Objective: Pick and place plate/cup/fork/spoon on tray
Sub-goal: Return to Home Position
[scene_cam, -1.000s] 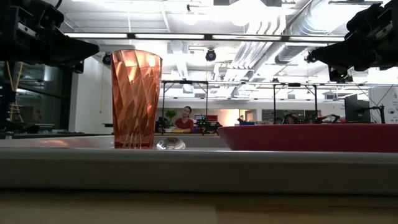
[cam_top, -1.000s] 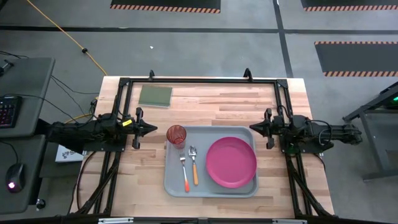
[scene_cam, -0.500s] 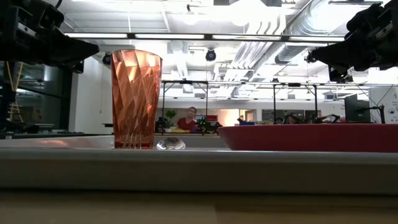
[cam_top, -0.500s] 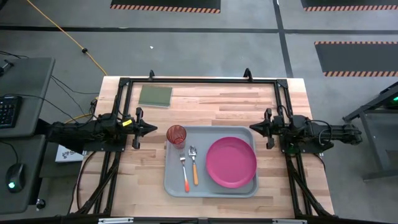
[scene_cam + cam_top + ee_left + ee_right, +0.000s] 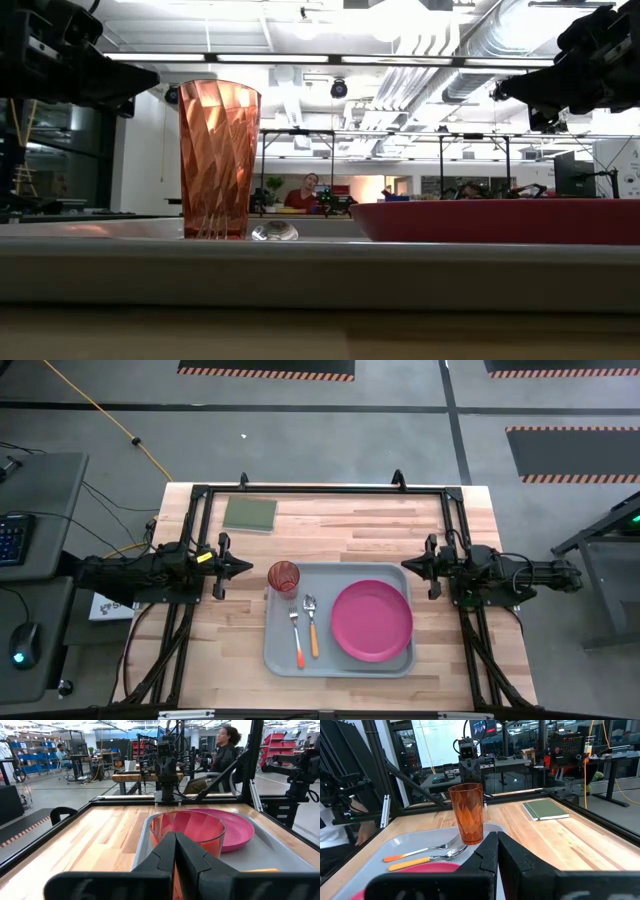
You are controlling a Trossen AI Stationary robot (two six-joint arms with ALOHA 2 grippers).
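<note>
The grey-blue tray (image 5: 340, 660) lies on the table's middle. On it stand the orange cup (image 5: 284, 576) at its far left corner, the pink plate (image 5: 372, 621) on its right half, and the fork (image 5: 297, 635) and spoon (image 5: 312, 628) side by side between them. My left gripper (image 5: 250, 568) is shut and empty, left of the cup. My right gripper (image 5: 404, 565) is shut and empty, by the tray's far right corner. The cup (image 5: 219, 160) and plate (image 5: 500, 220) also show in the low view.
A flat green square pad (image 5: 250, 513) lies at the table's far left. A black frame (image 5: 320, 490) runs along the table's far edge and sides. People sit in the room beyond the table (image 5: 225, 745).
</note>
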